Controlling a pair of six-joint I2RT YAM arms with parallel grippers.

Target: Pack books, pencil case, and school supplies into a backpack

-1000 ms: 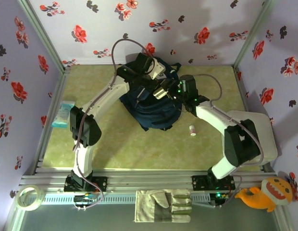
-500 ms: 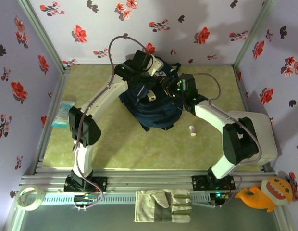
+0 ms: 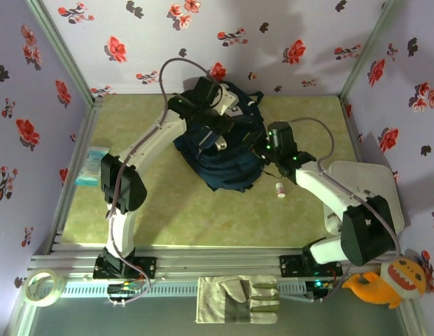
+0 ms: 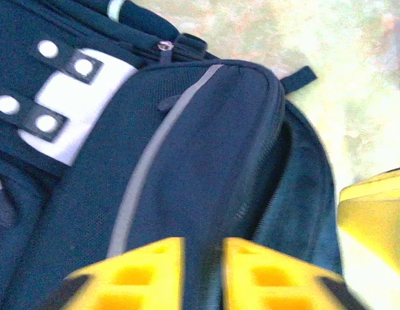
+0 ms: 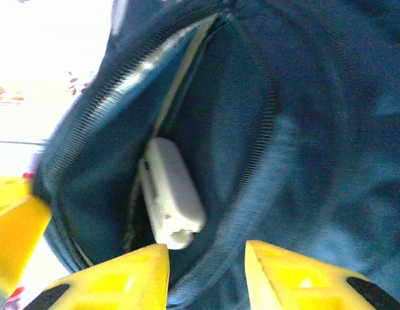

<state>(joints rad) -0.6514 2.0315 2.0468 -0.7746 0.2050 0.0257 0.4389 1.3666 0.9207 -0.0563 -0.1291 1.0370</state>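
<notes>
The dark navy backpack [image 3: 224, 168] lies in the middle of the table, its zip pocket gaping in the right wrist view. A slim white bar [image 5: 171, 194], one of the school supplies, rests loose inside that pocket of the backpack [image 5: 329, 129]. My right gripper [image 5: 206, 248] is open just short of the bar, at the bag's right side [image 3: 261, 150]. My left gripper [image 4: 203, 242] hovers over the top of the backpack [image 4: 206, 142], jaws slightly apart. A tiny white tube [image 3: 280, 190] with a pink end lies on the mat right of the bag. Books and pencil case are hidden.
A pale blue packet [image 3: 91, 164] lies by the left wall. A white board [image 3: 374, 196] sits at the right edge. On the near rail lie a grey glove [image 3: 238, 308], a tape roll [image 3: 40, 287] and an orange plush toy [image 3: 385, 280].
My right arm has drawn back to the right from over the bag. The left gripper's jaws have parted a little above the backpack.
</notes>
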